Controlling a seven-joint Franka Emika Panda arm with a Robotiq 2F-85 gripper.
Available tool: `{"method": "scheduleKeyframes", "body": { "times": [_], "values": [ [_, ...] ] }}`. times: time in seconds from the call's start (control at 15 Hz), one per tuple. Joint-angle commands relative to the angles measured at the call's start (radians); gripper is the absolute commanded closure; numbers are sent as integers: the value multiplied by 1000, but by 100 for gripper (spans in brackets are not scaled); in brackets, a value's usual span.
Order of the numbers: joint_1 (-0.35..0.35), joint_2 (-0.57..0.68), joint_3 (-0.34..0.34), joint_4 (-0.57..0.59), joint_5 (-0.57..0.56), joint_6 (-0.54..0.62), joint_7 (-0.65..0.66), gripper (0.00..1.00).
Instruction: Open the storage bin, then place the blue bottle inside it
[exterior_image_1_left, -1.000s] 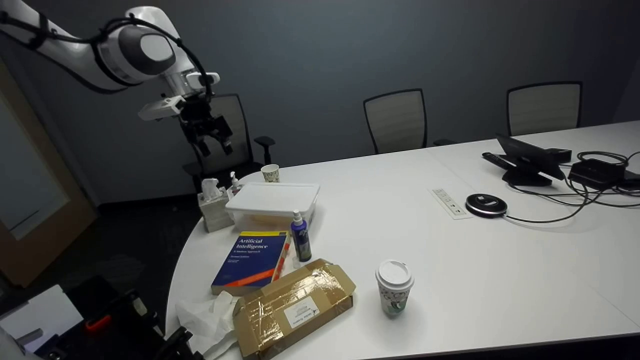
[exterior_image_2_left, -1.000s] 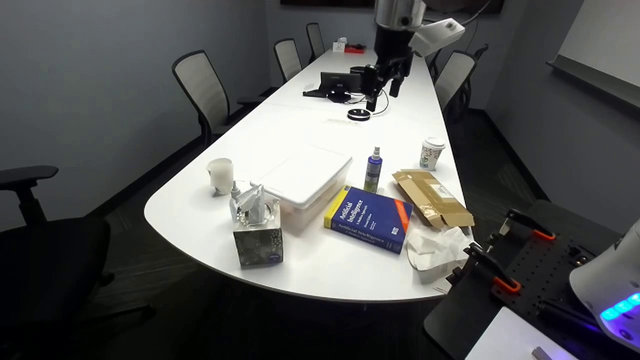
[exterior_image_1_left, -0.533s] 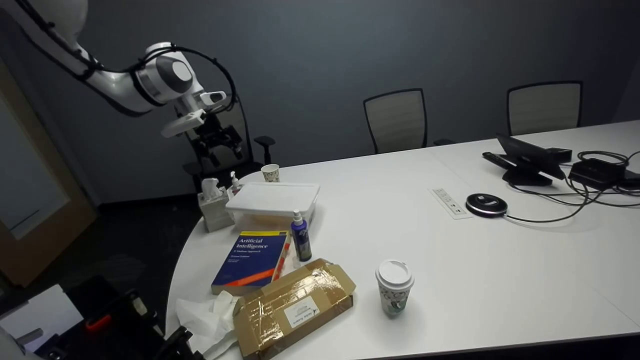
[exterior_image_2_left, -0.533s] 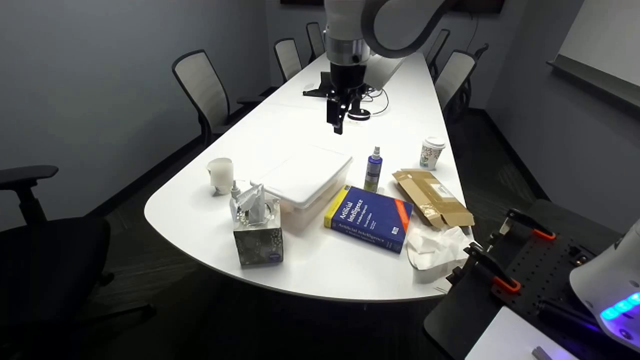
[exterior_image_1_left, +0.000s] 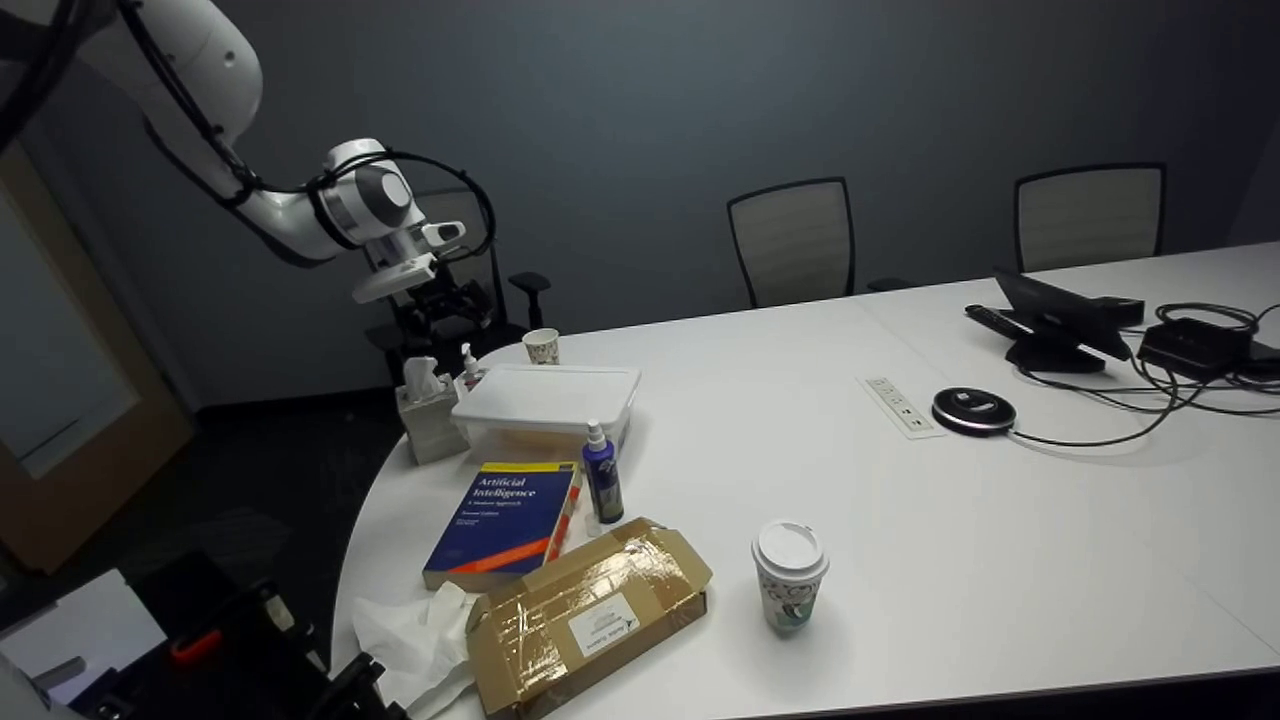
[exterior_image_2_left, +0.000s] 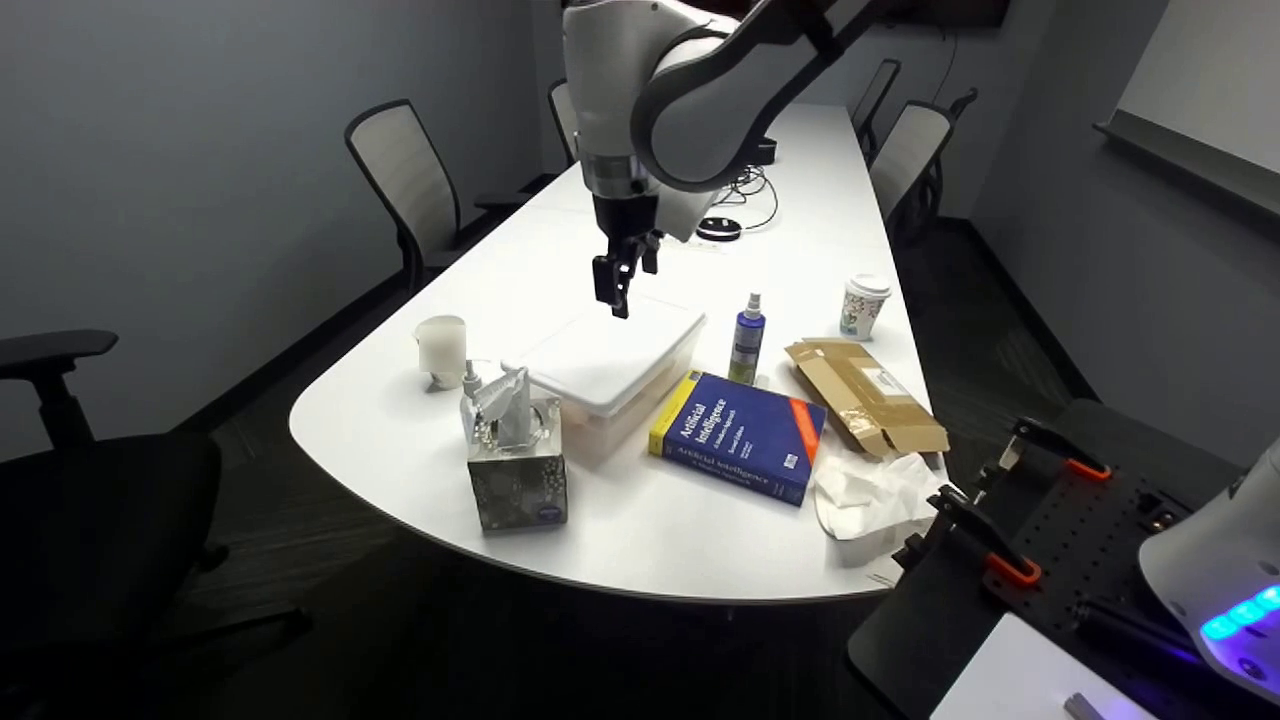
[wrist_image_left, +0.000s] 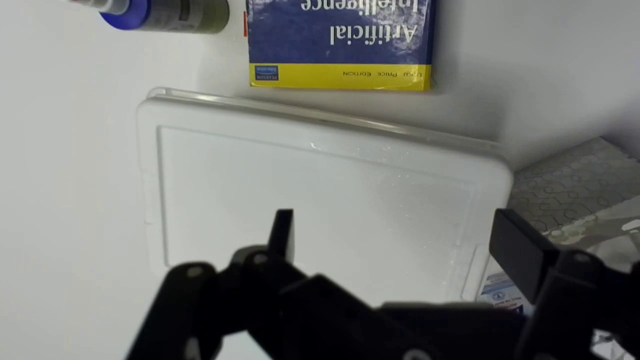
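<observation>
The storage bin, a low translucent box with a flat white lid on it, stands at the table's rounded end in both exterior views (exterior_image_1_left: 548, 395) (exterior_image_2_left: 605, 350). In the wrist view its lid (wrist_image_left: 325, 175) fills the middle. The blue bottle (exterior_image_1_left: 602, 475) stands upright beside the bin and book, with a white spray top; it also shows in an exterior view (exterior_image_2_left: 747, 345) and at the top left of the wrist view (wrist_image_left: 170, 14). My gripper (wrist_image_left: 392, 225) is open and empty above the bin; it also shows in an exterior view (exterior_image_2_left: 635, 287).
A tissue box (exterior_image_2_left: 517, 490) and a pump bottle (exterior_image_1_left: 469, 368) stand close beside the bin, near a paper cup (exterior_image_1_left: 541, 346). A blue book (exterior_image_1_left: 505, 520), a brown cardboard package (exterior_image_1_left: 590, 620), crumpled tissue (exterior_image_1_left: 415, 640) and a lidded cup (exterior_image_1_left: 788, 575) lie nearer the robot base.
My arm has come lower and swung across, bringing the open gripper over the bin. The bin, bottle and other objects have not moved.
</observation>
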Motion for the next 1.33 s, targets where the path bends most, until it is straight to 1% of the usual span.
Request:
{"method": "scheduleKeyframes", "body": {
  "times": [0.0,0.2,0.6,0.93,1.27],
  "values": [
    [39,114,-36,120,4,5,-48,0],
    [53,197,-40,196,20,3,-81,0],
    [86,314,-38,303,72,-6,-79,0],
    [113,360,-60,328,83,-1,-64,0],
    [126,383,-67,334,85,-2,-63,0]
  ]
}}
